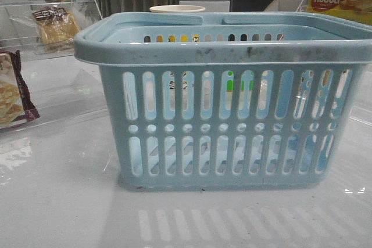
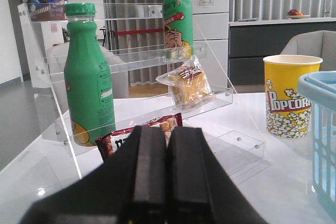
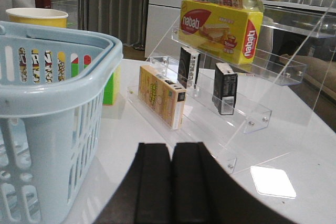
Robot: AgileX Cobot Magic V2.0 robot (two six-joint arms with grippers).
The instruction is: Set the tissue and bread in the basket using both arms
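While closed, left gripper [image 2: 167, 171] faces bread [image 2: 190, 85].

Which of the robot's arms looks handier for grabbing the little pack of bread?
The left, probably. The bread sits on the clear shelf straight ahead of the left hand, on the basket's left side. The right hand faces the shelf with boxes instead.

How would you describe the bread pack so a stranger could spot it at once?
Find the clear shelf rack left of the basket. On its middle step, below the upper green bottle, leans the bread. It is the only clear crinkly pack of golden-brown bread there; the bag below it is maroon-edged.
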